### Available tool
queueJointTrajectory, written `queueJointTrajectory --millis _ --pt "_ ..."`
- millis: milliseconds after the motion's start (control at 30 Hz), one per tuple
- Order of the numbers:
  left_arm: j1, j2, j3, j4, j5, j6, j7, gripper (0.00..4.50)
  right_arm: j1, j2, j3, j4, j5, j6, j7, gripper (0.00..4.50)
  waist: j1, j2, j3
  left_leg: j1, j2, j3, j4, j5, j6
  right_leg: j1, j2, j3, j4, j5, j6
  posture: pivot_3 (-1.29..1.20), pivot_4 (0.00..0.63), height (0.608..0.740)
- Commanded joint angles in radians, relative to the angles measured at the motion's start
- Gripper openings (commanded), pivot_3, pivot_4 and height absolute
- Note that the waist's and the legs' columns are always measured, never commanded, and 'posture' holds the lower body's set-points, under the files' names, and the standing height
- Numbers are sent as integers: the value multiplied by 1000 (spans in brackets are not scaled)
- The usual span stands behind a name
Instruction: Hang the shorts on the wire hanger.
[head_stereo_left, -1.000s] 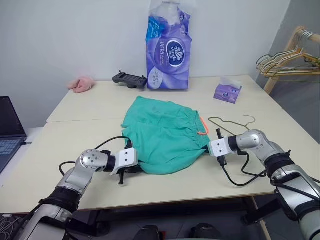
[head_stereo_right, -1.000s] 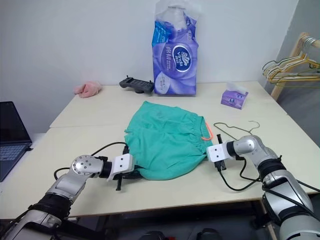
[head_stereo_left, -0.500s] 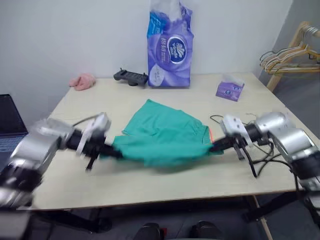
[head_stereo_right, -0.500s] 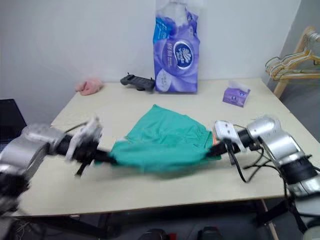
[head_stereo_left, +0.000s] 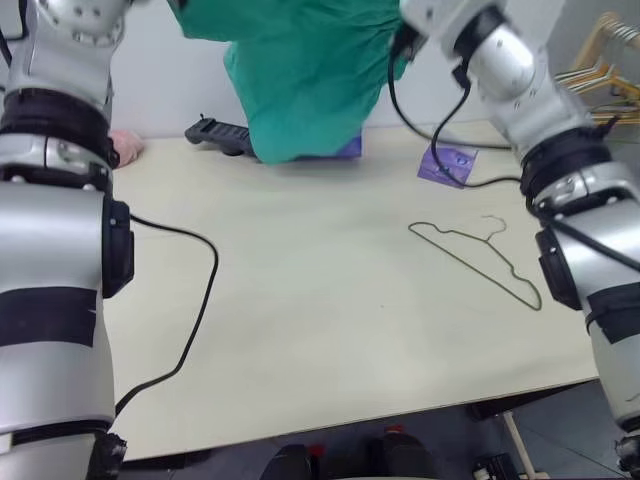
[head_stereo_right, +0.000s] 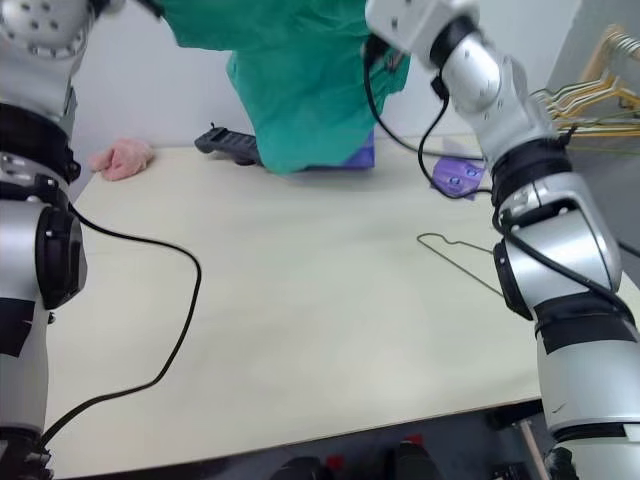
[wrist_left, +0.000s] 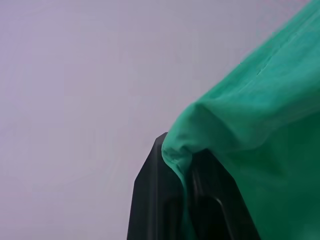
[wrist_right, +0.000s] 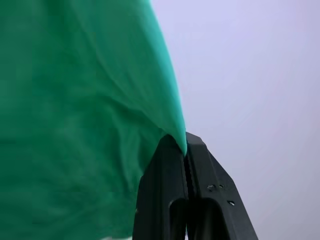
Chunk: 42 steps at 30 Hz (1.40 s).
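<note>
Left eye view: the shorts (head_stereo_left: 300, 70) hang raised at the frame's top centre.
Left end effector (wrist_left: 187, 170) and right end effector (wrist_right: 185, 150) each pinch an edge of them; the wire hanger (head_stereo_left: 480, 255) lies flat on the bench (head_stereo_left: 320, 330), centre right.

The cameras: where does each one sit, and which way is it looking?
Left eye view: on the head, looking down over the table, wire hanger and raised shorts; both arms show.
Right eye view: beside it, same scene.
Left wrist view: on the left wrist, looking along the left hand, shut on the shorts' edge.
Right wrist view: on the right wrist, looking along the right hand, shut on the shorts.
All four views share the shorts.
</note>
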Motion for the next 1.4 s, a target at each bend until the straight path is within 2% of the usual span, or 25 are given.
queueJointTrajectory --millis 33,100,133,200,233,367,433,533,600,633,700,867,1200,1400 --pt "191 110 28 18 -38 7 -419 42 161 -17 -43 -15 66 -83 210 0 -10 1 2 8 0 3 1 0 1 6 0 1 1 0 0 109 25 740" --pt "308 159 16 -29 -53 -2 -663 42 242 -10 -67 -62 118 -89 337 0 -25 0 6 11 1 3 3 1 5 9 1 1 9 0 0 114 30 740" --pt "413 205 6 -90 -71 -7 -812 42 301 -5 -76 -92 145 -61 407 0 -27 -1 10 12 2 4 8 1 5 8 1 2 16 0 0 118 41 740" --pt "646 292 12 -274 -148 58 -1068 42 410 -6 -78 -149 170 -34 494 0 -45 0 11 9 5 3 15 1 6 5 5 3 19 1 -2 116 49 740" --pt "750 326 27 -379 -192 118 -1141 42 455 -12 -75 -178 172 -28 522 0 -48 0 11 11 7 3 16 1 6 6 6 4 22 1 -3 117 48 740" --pt "1251 515 85 -964 -430 381 -1205 42 657 -45 -85 -365 201 40 634 0 -45 1 12 15 8 2 21 -2 10 5 6 6 33 1 -4 128 52 740" --pt "1404 566 147 -1138 -484 460 -1195 42 775 -67 -91 -533 238 114 700 0 -21 2 15 19 8 1 21 -3 11 9 7 6 34 0 -4 131 51 740" --pt "1547 619 207 -1278 -509 479 -1172 42 982 -129 -90 -817 288 259 790 0 26 6 21 31 8 -1 22 -3 11 21 7 3 33 0 -5 136 50 740" --pt "1612 642 233 -1332 -504 467 -1169 42 1117 -191 -84 -981 306 339 835 0 56 12 25 39 8 -4 23 -2 12 33 8 0 30 -4 -2 135 50 740" --pt "1635 651 241 -1346 -497 453 -1171 42 1170 -217 -85 -1046 313 375 847 0 63 13 26 47 8 -4 23 -2 12 42 8 0 29 -8 -8 131 50 740" --pt "1651 657 237 -1353 -473 425 -1163 42 1251 -266 -85 -1152 307 429 859 0 67 14 27 54 9 -4 23 -2 12 50 8 0 28 -10 -9 120 50 740" --pt "1600 633 173 -1326 -397 350 -1136 42 1311 -323 -97 -1283 304 575 842 0 59 12 28 53 15 1 23 -2 12 51 13 0 27 -10 -9 95 53 740" --pt "1553 638 93 -1367 -425 358 -1169 42 1418 -453 -73 -1450 311 745 886 0 54 11 28 50 21 1 18 -6 12 47 20 -2 22 -10 -10 68 44 740" --pt "1648 654 89 -1453 -450 353 -1177 42 1492 -505 -26 -1529 326 768 935 0 51 9 27 50 22 2 19 -6 12 48 20 -1 16 -9 -9 72 30 740"
